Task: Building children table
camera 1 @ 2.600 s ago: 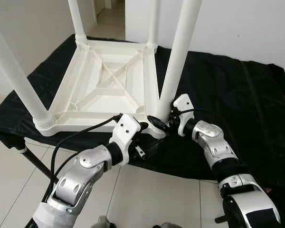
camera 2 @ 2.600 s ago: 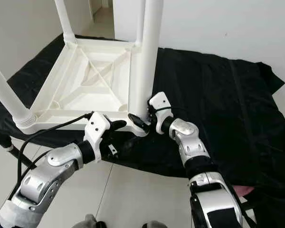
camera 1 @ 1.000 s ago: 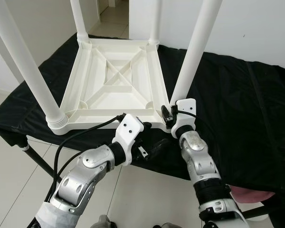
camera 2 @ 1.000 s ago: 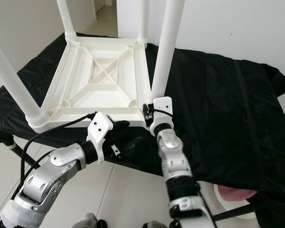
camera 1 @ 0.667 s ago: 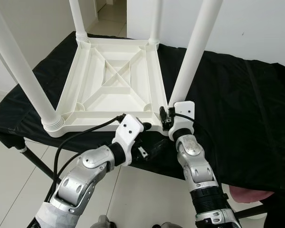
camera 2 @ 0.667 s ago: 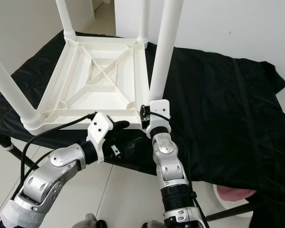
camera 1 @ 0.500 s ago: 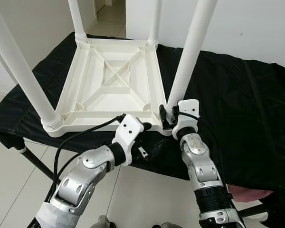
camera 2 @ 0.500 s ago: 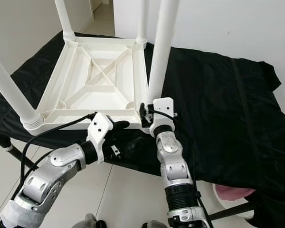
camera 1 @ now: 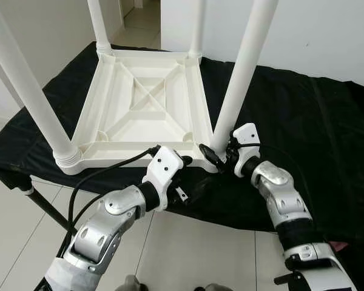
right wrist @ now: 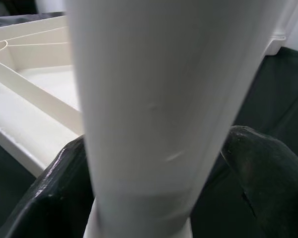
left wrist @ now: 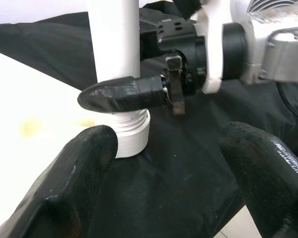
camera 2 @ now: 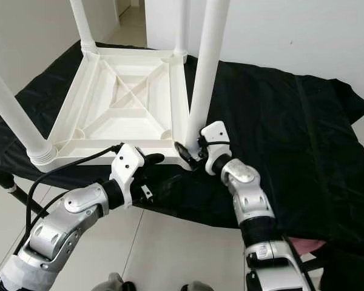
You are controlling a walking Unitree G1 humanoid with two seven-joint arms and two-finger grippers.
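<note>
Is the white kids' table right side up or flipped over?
Flipped over: the table lies top-down on the black cloth, ribbed underside showing, legs pointing up.

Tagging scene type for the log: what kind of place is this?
Likely a home room used as an assembly spot: pale tiled floor, plain white walls, a doorway behind, and an upturned white plastic table on a black-draped stand.

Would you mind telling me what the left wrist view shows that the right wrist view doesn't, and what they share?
The left wrist view alone shows the right end effector from outside, one black finger across the near right table leg just above its threaded collar, over black cloth. The right wrist view alone shows the upturned tabletop's ribbed underside. Both share that leg and cloth.
</note>
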